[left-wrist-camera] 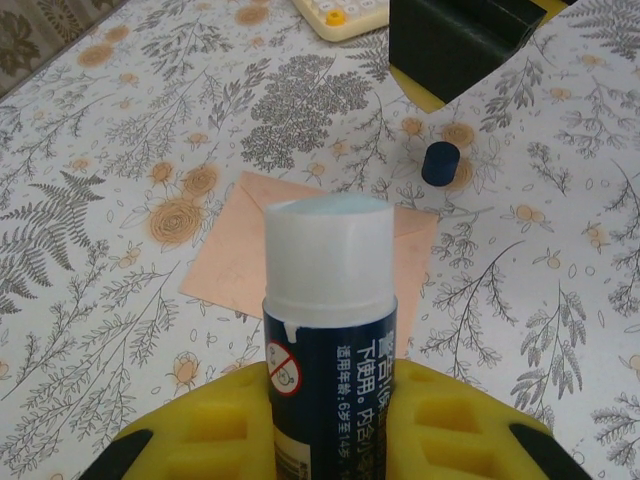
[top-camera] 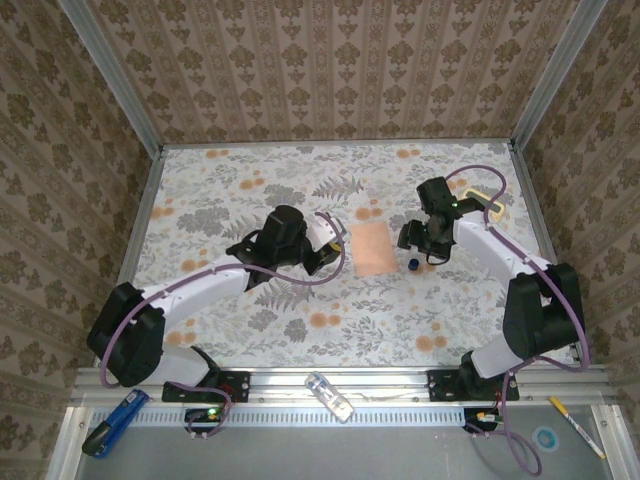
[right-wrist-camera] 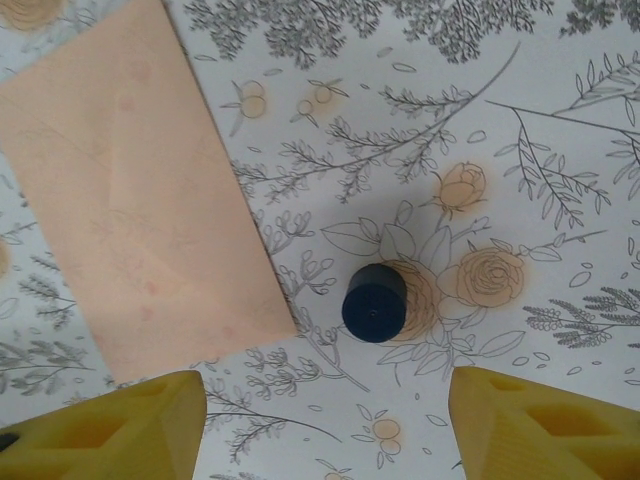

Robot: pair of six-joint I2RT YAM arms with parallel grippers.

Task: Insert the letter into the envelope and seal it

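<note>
Left wrist view: the left jaws are clenched on an uncapped glue stick [left-wrist-camera: 330, 300], upright at lower centre; the envelope [left-wrist-camera: 240, 265] lies flat on the tabletop [left-wrist-camera: 90, 200] just behind it, mid-frame; a dark blue cap [left-wrist-camera: 440, 163] stands apart at upper right; in the right wrist view the right jaws are spread wide, grasping nothing, the cap just ahead of their gap.

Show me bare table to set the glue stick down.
Free: far-left table beyond the left arm, and the near strip between envelope and front rail. Crowded: right of the envelope, where the cap sits by the right pincer.
</note>
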